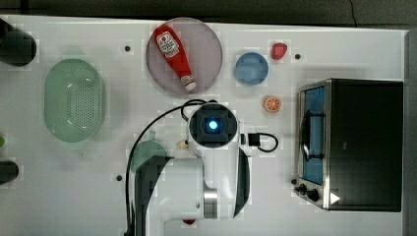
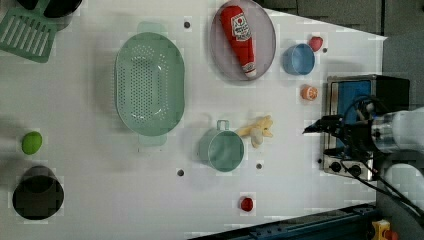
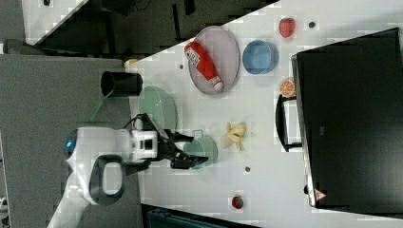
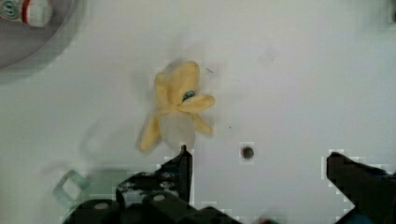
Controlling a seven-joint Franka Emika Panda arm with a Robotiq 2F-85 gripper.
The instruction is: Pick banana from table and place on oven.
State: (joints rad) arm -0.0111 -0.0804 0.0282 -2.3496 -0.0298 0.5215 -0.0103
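Open pincer point(image 4: 259, 161) over banana point(image 4: 178, 105), oven point(image 3: 351, 118) top bare

Dark grey floor point(image 3: 47, 85) around.

The banana point(image 4: 180, 109) lies flat on the white table point(image 2: 90, 175) just ahead of my gripper point(image 4: 259, 161), its peel strips splayed around pale cream flesh. My fingers are spread wide above the tabletop and nothing is between them. The oven point(image 3: 349, 123) stands on the other side of my gripper from the banana, with its black top bare and its blue-tinted glass door shut, handle facing the banana.
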